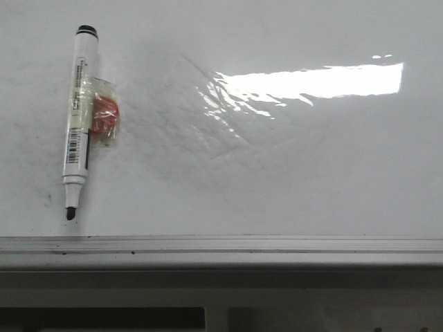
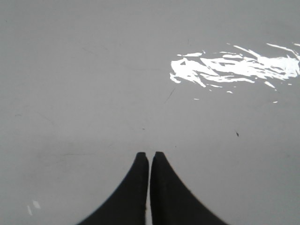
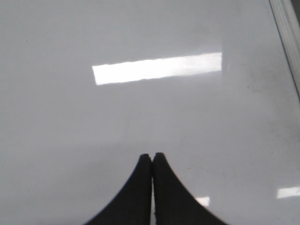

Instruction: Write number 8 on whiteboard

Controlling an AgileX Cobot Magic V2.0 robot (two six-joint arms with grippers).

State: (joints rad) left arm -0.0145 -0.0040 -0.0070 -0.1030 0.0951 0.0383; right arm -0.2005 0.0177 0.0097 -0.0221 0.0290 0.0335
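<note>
- Grey metal frame edge (image 1: 221, 249) runs left to right along the near side of the whiteboard (image 1: 277, 180); below it, a darker ledge with shadowed openings.
- Board lies flat, glossy white, with faint grey smudges and a few small dark specks. No figure 8 visible on it in any view; surface is unwritten.
- Marker (image 1: 78, 117) lies on the board at the near left, almost parallel to the left edge of the front view, slightly tilted. White barrel with a barcode label, black end cap at the far end, black tip at the near end, uncapped and pointing toward the frame. Tip sits just short of the frame edge, apart from it.
- A small orange-red piece wrapped in clear tape (image 1: 106, 116) is fixed to the right side of the barrel at mid-length.
- Left gripper (image 2: 150, 154): seen only from its wrist camera, black fingers with tips nearly together, a hairline gap between them, nothing held. Bare board beneath, wavy glare patch farther on.
- Right gripper (image 3: 153, 155): wrist camera only, jaws together at the tips, nothing held. Bare board beneath; frame strip crosses one corner of that view.
- Far right of the front view: bright rectangular glare (image 1: 311, 81), rippled at its left end.
- Neither gripper appears in the front view.
</note>
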